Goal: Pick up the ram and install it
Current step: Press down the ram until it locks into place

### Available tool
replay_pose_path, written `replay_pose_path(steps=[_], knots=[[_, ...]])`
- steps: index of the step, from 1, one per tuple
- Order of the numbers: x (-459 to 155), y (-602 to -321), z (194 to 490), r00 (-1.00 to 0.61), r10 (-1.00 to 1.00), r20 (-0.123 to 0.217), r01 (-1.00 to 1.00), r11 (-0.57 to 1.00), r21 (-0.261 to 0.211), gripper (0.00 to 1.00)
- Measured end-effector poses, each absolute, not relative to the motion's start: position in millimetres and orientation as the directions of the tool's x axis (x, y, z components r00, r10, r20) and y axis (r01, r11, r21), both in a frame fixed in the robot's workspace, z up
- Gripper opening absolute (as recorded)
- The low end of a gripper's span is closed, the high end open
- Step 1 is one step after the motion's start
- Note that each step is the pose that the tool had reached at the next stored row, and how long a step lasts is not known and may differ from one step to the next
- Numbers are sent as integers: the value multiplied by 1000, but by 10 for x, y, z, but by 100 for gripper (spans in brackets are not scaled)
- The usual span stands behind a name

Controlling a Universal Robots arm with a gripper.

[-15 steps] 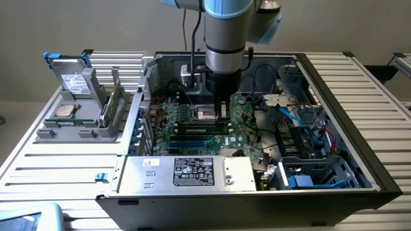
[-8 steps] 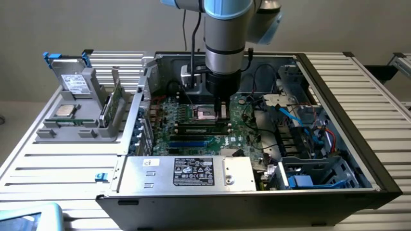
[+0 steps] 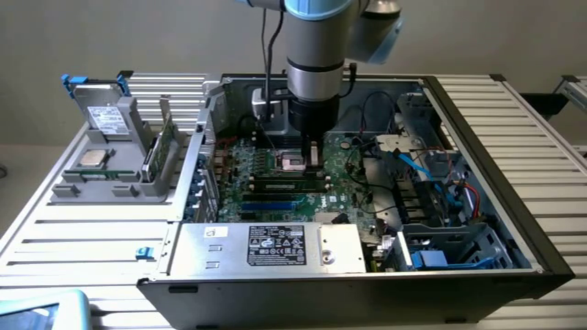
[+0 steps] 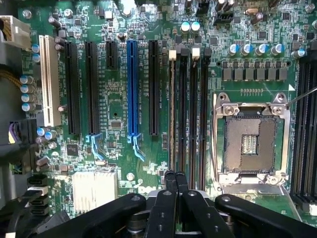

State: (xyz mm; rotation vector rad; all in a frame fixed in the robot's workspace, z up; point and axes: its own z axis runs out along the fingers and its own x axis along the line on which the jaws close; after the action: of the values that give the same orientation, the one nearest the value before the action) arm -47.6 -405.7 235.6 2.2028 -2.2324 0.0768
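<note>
Ram (image 3: pixel 289 184), a slim green strip, stood on its long edge in one of the black slots of the motherboard (image 3: pixel 275 206) inside the open computer case (image 3: pixel 495 172). In the exterior view its long axis ran from the exterior view's left to the exterior view's right, parallel to the other slots, and it lay just on the near side of the silver processor socket (image 3: pixel 293 163). In the wrist view the ram (image 4: pixel 172 114) showed just its thin top edge, a pale line along the slot, with empty black slots between it and the processor socket (image 4: pixel 249 144) and a blue slot (image 4: pixel 131 84) further off on the other side. The gripper (image 3: pixel 313 165) hung straight down from the arm over the board, near the ram's end on the exterior view's right. In the wrist view the gripper (image 4: pixel 176 179) had its two fingertips pressed together with no gap, directly over that end of the strip; nothing was seen between them, and whether they touched the ram I could not tell. Outside the case, on the exterior view's left, a grey holder (image 3: pixel 119 185) carried a square silver chip (image 3: pixel 92 159), a grey drive (image 3: pixel 108 120) and a green card (image 3: pixel 161 152) standing upright.
</note>
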Motion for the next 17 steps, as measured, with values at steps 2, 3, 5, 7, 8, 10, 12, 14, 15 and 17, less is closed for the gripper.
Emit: replay_pose_path(steps=[2, 3, 5, 7, 8, 10, 12, 14, 15, 17], knots=[[-548, -4058, 2358, -14, -999, 38, -999, 13, -32, 11], [-589, -4058, 2358, -14, -999, 38, -999, 13, -33, 11], [-671, -4058, 2357, -14, -999, 38, -999, 13, -35, 11], [-742, -4058, 2358, -14, -999, 38, -999, 13, -38, 11], [-775, -4058, 2357, -14, -999, 38, -999, 13, -41, 11], [-838, -4058, 2358, -14, -999, 38, -999, 13, -46, 11], [-896, -4058, 2357, -15, -999, 37, -999, 13, -53, 11], [-954, -4058, 2355, -15, -999, 37, -998, 13, -59, 11], [-980, -4058, 2352, -15, -999, 37, -998, 13, -62, 11], [-997, -4057, 2331, -15, -999, 37, -997, 13, -70, 11]])
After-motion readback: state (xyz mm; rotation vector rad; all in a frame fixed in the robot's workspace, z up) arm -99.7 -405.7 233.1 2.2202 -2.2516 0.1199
